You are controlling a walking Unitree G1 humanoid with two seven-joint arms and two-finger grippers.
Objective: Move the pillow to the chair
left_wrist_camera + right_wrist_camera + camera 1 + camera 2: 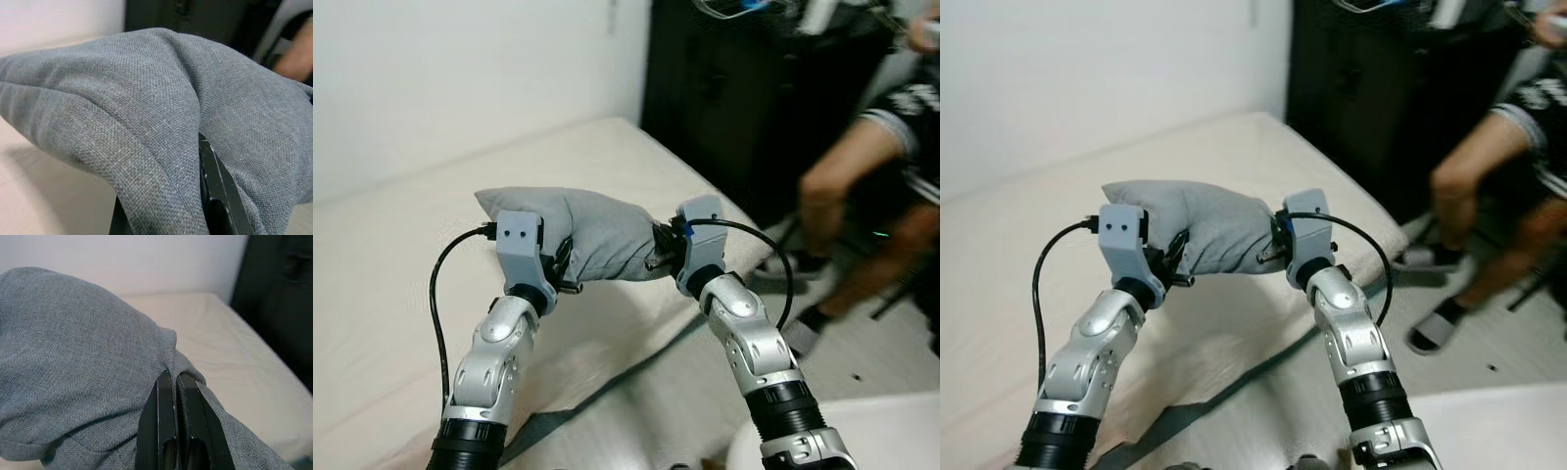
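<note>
- Nearest the head camera, two silver arms rise from the lower edge, each bent at the elbow and reaching forward and up, with a black cable looping off each grey wrist housing.
- The left claw (563, 266) grips the left end of the pillow (592, 233); in the left wrist view a black finger (215, 186) is buried under a fold of cloth, closed on the fabric.
- The right claw (661, 253) holds the pillow's right end; in the right wrist view its two black fingers (166, 431) lie pressed together, pinching a seam of cloth.
- The pillow is held between the two claws, lifted above the bed (401, 264) and near its right-hand edge.
- The pillow is grey woven cloth with a fine, visible weave, soft and plump, creased into deep folds where the claws bite.
- The bed is covered in a smooth cream sheet, and a plain white wall runs behind it.
- A dark cabinet (734, 98) stands beyond the bed's far corner.
- To the right a person (862, 196) sits with bare legs bent and sandals on the pale floor.
</note>
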